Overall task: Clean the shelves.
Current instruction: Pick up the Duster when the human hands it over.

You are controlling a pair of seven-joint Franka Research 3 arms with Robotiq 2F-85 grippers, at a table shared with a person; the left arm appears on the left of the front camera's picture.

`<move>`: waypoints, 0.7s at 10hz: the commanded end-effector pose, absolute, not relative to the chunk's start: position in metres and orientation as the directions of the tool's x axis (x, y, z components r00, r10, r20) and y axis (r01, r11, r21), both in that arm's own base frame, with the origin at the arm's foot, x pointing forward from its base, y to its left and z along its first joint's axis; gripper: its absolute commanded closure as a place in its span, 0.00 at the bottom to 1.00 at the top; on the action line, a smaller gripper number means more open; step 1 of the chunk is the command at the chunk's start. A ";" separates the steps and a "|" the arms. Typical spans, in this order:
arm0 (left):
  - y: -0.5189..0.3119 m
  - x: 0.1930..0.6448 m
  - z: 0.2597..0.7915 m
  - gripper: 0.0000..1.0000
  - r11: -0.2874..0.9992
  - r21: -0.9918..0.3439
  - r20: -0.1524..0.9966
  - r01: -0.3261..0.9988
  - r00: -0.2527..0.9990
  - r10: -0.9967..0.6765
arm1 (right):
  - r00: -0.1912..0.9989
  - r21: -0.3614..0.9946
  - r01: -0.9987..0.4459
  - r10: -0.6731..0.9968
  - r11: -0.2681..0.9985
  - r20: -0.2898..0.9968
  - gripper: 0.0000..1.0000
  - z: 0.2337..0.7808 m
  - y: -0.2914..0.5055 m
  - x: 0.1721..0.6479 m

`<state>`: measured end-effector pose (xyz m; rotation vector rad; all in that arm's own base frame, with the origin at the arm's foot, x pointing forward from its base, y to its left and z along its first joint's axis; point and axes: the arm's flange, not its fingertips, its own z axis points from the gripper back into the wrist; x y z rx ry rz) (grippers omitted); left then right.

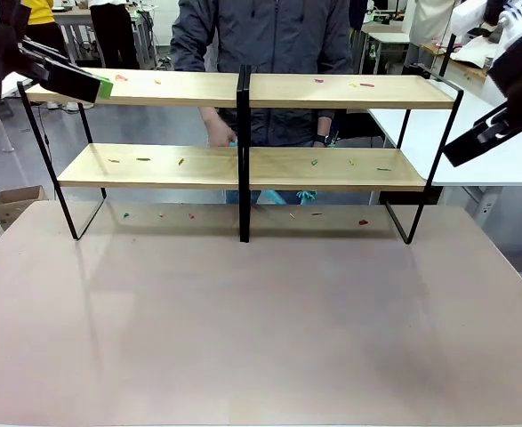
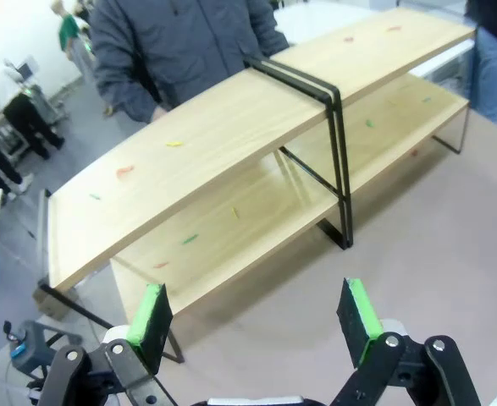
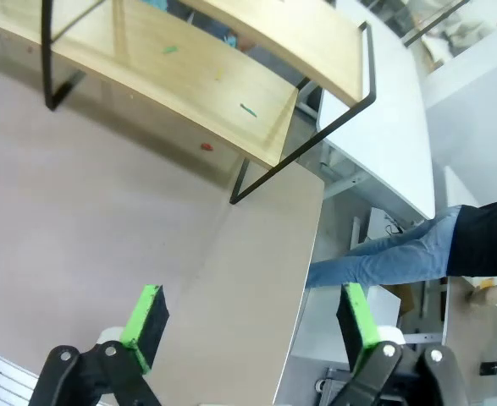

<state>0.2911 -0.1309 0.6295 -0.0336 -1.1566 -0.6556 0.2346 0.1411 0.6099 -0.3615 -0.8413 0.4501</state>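
The left gripper (image 2: 255, 317) is spread wide and holds nothing. It hangs near the left end of the top board. The right gripper (image 3: 250, 321) is just as wide and empty, out past the rack's right end, above the table's right edge, where a gap drops to the floor beside a white table (image 1: 509, 169).

The table (image 1: 261, 338) lies bare from its near edge up to the rack's feet, so the front half is free.

The shelves (image 1: 332, 92) stand on the far half, in front of a person (image 1: 269, 36). They are two long light-wood boards in a thin black frame with a black upright at the middle. The long axis runs left to right along the far edge, open face toward the robot.

Coloured scraps (image 1: 143, 160) dot both boards and the table beneath.
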 end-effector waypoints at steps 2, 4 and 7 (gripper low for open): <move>-0.132 0.298 0.620 0.00 0.798 0.302 0.850 0.522 0.231 -0.473 | 0.549 -0.368 -0.230 0.432 0.901 0.716 0.00 0.614 0.136 0.253; -0.133 0.300 0.619 0.00 0.855 0.207 0.884 0.475 0.285 -0.372 | 0.555 -0.327 -0.205 0.385 0.922 0.737 0.00 0.613 0.137 0.259; -0.149 0.301 0.618 0.00 0.899 0.130 0.880 0.419 0.369 -0.299 | 0.540 -0.300 -0.224 0.375 0.927 0.754 0.00 0.607 0.131 0.270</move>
